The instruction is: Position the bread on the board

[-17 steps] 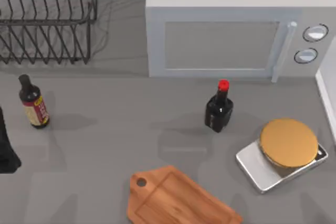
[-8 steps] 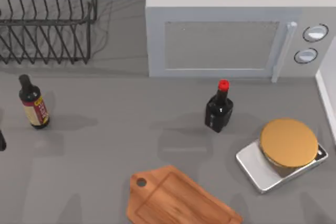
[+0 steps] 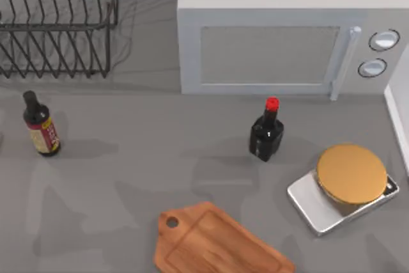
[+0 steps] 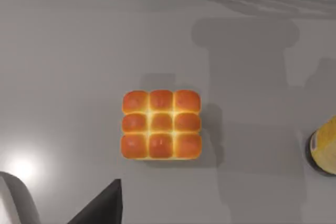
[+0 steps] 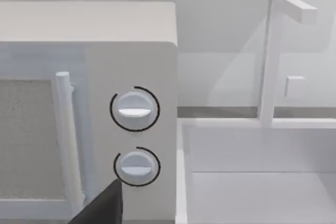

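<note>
The bread (image 4: 161, 124), a square golden-brown loaf of pull-apart rolls, lies flat on the grey table in the left wrist view. My left gripper (image 4: 105, 208) hangs above it and a little to one side, apart from it. The board (image 3: 217, 241), reddish-brown wood with a holed handle, lies at an angle at the table's front edge, near the middle in the top view, with nothing on it. My right gripper (image 5: 102, 205) is up in front of the microwave's knobs (image 5: 135, 109), holding nothing I can see.
A white microwave (image 3: 275, 43) stands at the back, a wire dish rack (image 3: 57, 23) at the back left. A brown sauce bottle (image 3: 39, 126) stands left, a black red-capped bottle (image 3: 266, 131) mid-table, a silver scale (image 3: 348, 187) right. A sink (image 5: 262, 171) borders the right edge.
The dark left arm at the top view's left edge has slid out past that edge. Nothing on the table has moved.
</note>
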You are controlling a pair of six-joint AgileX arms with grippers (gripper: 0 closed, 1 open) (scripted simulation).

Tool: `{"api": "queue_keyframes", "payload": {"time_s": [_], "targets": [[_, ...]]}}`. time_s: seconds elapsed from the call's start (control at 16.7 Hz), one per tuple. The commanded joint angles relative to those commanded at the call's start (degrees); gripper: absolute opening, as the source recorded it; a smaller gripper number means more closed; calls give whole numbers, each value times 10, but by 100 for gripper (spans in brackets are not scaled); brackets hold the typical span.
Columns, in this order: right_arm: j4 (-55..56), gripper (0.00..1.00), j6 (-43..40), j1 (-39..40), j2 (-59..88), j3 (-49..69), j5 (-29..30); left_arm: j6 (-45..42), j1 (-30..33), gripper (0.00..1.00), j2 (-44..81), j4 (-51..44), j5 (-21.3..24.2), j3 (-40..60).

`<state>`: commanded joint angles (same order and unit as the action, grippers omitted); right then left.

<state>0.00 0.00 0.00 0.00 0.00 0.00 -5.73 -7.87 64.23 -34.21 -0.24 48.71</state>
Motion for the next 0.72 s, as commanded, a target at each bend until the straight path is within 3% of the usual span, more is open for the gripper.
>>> {"api": "queue_keyframes", "payload": {"time_s": [0.36,0.72], "targets": [[0,100,0,0,0,0,0,-30,-34,100,335,-170,1,231],[0,100,0,0,0,0,0,-47,-55,100,508,-263,3,380]]}}
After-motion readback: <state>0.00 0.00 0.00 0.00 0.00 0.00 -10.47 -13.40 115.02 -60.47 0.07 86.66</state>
